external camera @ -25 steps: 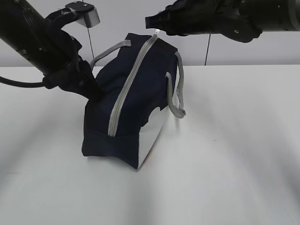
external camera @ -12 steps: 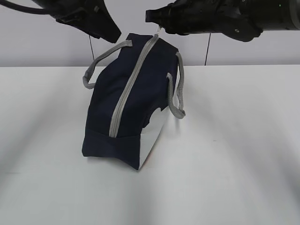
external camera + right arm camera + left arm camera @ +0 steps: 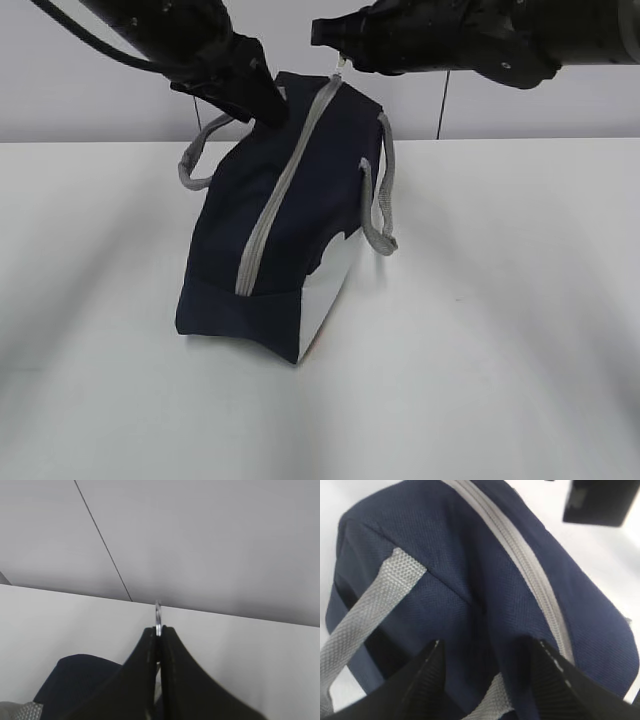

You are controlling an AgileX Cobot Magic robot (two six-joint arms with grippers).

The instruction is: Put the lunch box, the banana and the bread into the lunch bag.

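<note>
- The left gripper (image 3: 262,108) reaches down from the upper left to the far left shoulder of the lunch bag (image 3: 285,220). In the left wrist view its black fingers (image 3: 422,680) are spread wide, with navy fabric filling the gap between them and nothing gripped.
- A grey strap handle (image 3: 200,150) loops off the bag's left side, just below that gripper.
- The lunch bag sits on the white table (image 3: 500,320), slightly left of centre, its near end tilted toward the camera. The grey zipper (image 3: 275,195) along its top is closed.
- A second grey strap (image 3: 378,195) hangs down the bag's right side above the white lower panel (image 3: 328,290).
- The right gripper (image 3: 330,38) comes in from the upper right above the bag's far end. Its fingers are pressed together, pinching the metal ring pull (image 3: 158,614) of the zipper.
</note>
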